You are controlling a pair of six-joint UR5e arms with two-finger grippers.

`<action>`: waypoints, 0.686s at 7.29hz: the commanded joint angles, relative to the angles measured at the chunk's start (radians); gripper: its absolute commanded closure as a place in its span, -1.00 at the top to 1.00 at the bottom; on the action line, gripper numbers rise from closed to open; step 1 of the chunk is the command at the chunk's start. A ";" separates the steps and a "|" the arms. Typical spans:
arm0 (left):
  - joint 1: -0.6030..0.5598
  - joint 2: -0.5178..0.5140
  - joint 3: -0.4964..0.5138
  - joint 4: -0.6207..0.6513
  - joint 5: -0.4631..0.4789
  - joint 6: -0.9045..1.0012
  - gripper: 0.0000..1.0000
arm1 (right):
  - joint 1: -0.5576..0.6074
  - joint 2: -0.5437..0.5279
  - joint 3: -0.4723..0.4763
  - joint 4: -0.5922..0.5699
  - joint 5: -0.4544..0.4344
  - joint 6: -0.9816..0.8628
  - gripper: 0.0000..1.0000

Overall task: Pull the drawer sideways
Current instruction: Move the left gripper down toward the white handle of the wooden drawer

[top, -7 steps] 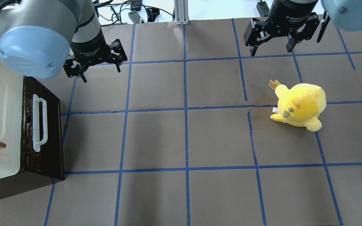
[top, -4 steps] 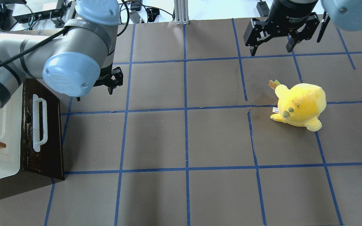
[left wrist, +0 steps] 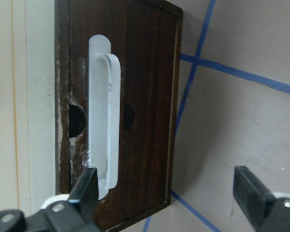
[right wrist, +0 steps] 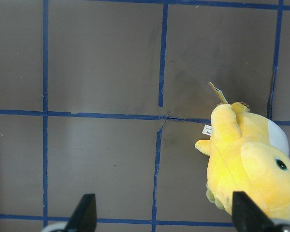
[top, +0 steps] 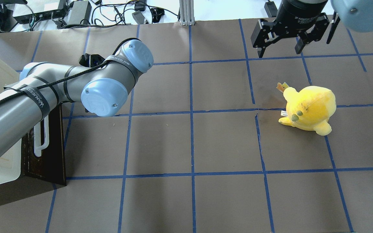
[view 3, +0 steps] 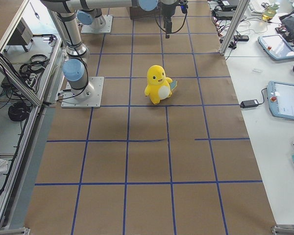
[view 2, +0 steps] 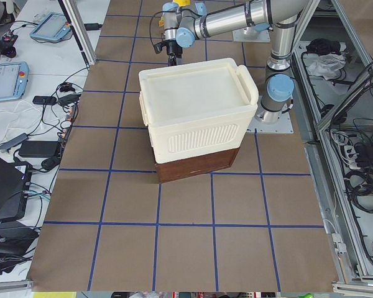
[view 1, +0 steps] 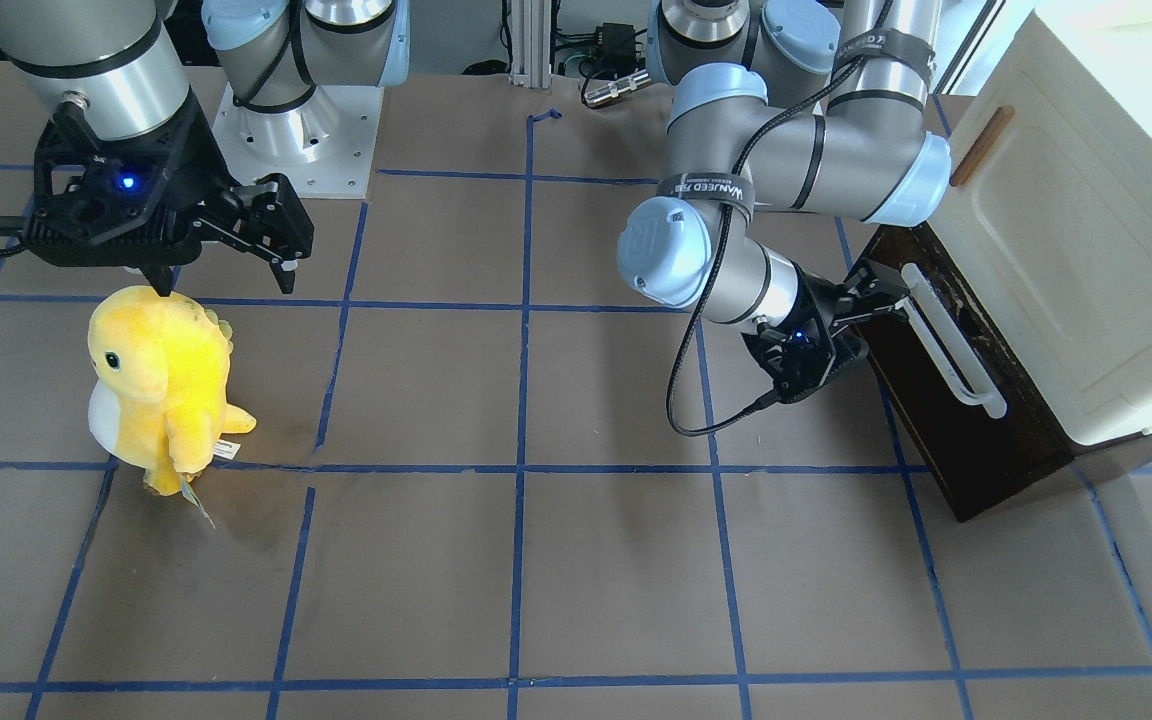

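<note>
The drawer (view 1: 946,440) has a dark brown wooden front and a long white bar handle (view 1: 951,345), and it sits under a cream cabinet (view 1: 1086,200). It shows shut in the overhead view (top: 52,155). My left gripper (view 1: 866,320) is open, low, and faces the drawer front close to the handle's far end. In the left wrist view the handle (left wrist: 106,121) lies just ahead of one fingertip (left wrist: 87,191), and the gripper (left wrist: 166,193) holds nothing. My right gripper (top: 280,48) is open and empty above the table's far right.
A yellow plush toy (top: 309,108) stands on the right side of the table, just below my right gripper, and shows in the right wrist view (right wrist: 251,169). The brown table cover (top: 193,142) carries a blue tape grid. My left arm (top: 60,87) spans over the cabinet.
My left arm has swung down and round, bringing its gripper from above the table to face the drawer front by the handle. It now covers the handle's upper part from overhead. My right arm has not moved.
</note>
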 commanded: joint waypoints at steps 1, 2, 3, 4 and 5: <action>0.010 -0.048 -0.040 -0.017 0.080 0.000 1.00 | 0.000 0.000 0.000 0.000 0.000 0.000 1.00; 0.030 -0.067 -0.062 -0.017 0.123 -0.002 1.00 | 0.000 0.000 0.000 0.000 0.000 0.000 1.00; 0.051 -0.070 -0.067 -0.017 0.122 0.001 1.00 | 0.000 0.000 0.000 0.000 0.000 0.000 1.00; 0.062 -0.071 -0.067 -0.017 0.122 0.007 1.00 | 0.000 0.000 0.000 0.000 0.000 0.000 1.00; 0.065 -0.073 -0.067 -0.019 0.108 0.001 1.00 | 0.000 0.000 0.000 0.000 0.000 0.000 1.00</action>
